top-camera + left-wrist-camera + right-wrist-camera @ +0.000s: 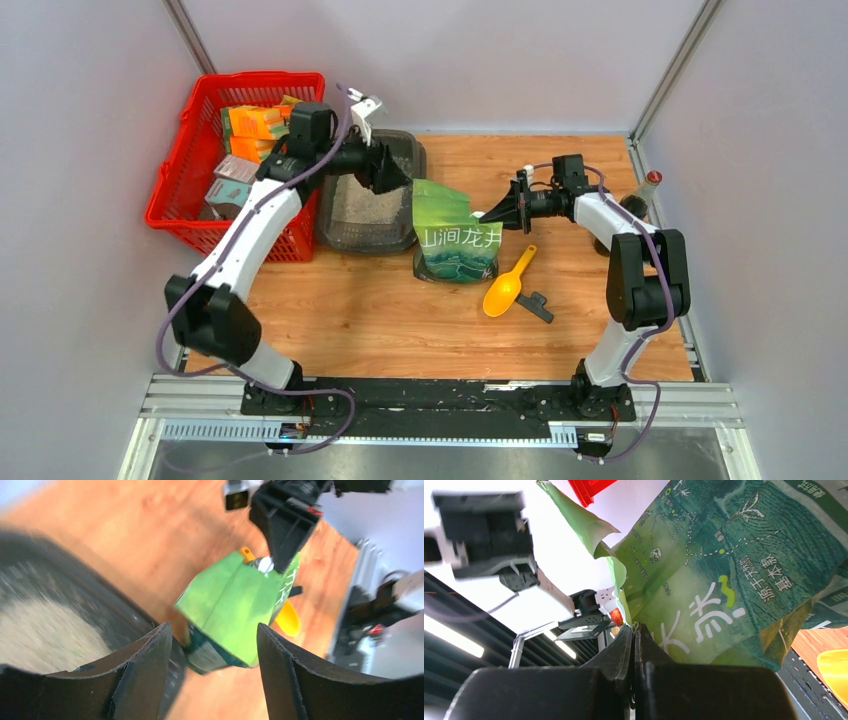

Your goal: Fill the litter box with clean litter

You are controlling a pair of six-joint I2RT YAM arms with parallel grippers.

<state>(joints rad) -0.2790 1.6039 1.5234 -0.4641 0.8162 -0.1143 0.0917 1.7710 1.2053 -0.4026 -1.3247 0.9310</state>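
Note:
The dark grey litter box (400,150) stands at the back left, next to the red basket, with pale clean litter (362,205) covering its floor. In the left wrist view the litter box (100,600) and the clean litter (40,635) are blurred. A green printed bag (455,235) stands upright just right of the box. My left gripper (393,177) hangs open over the box's right side, beside the bag's top corner; the bag (235,605) shows apart between its fingers (155,655). My right gripper (497,213) is shut on the bag's upper right edge (644,600).
A red mesh basket (190,165) with boxes stands at the back left. A yellow scoop (508,285) lies in front of the bag with a small black piece (537,305) beside it. A bottle (645,195) stands by the right wall.

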